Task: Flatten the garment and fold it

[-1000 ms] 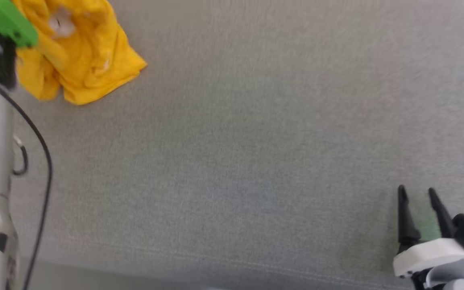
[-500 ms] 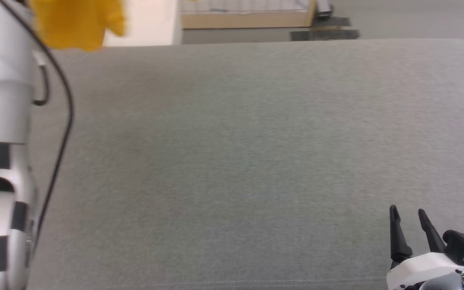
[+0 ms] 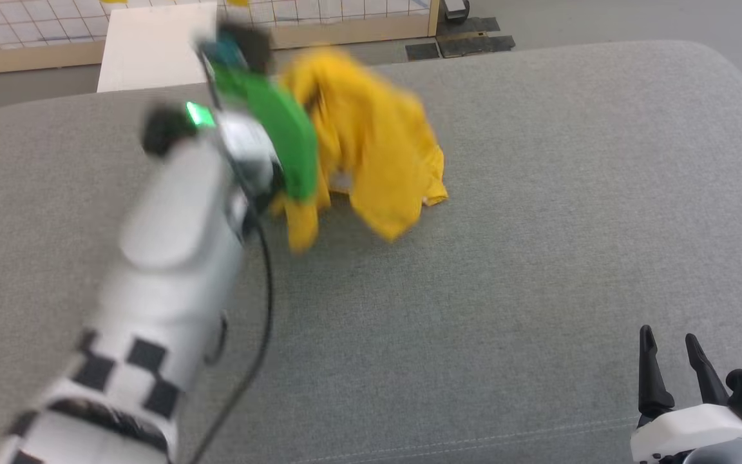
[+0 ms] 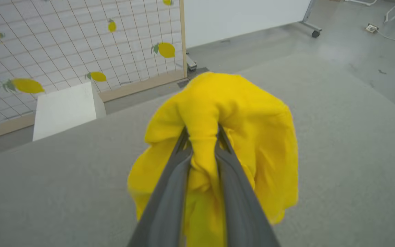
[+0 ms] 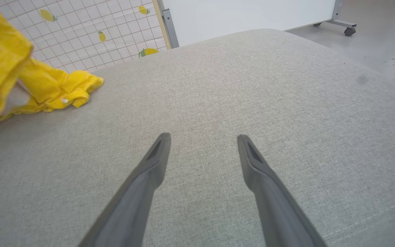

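Observation:
The garment point(image 3: 371, 142) is a bright yellow bunch hanging over the far middle of the grey cushioned surface point(image 3: 506, 258), its lower folds reaching down to the cloth. In the left wrist view my left gripper point(image 4: 202, 135) is shut on a thick fold of the garment point(image 4: 252, 137), which drapes over and around both fingers. In the head view that arm's green wrist cover hides the fingers. My right gripper point(image 3: 670, 338) stands open near the front right corner, nothing between its fingers point(image 5: 156, 154). The garment point(image 5: 36, 85) lies far to its left in the right wrist view.
Beyond the far edge of the surface stand a white box point(image 3: 152, 45) and a grid panel with lemon prints point(image 4: 63, 41) in a wooden frame. Grey floor and a caster point(image 4: 315, 33) lie to the far right. A seam runs along the front edge point(image 3: 474, 441).
The head camera has swung, so the whole picture shifted. My left arm now reaches over the middle of the surface with the garment in its grip. The right gripper stays open.

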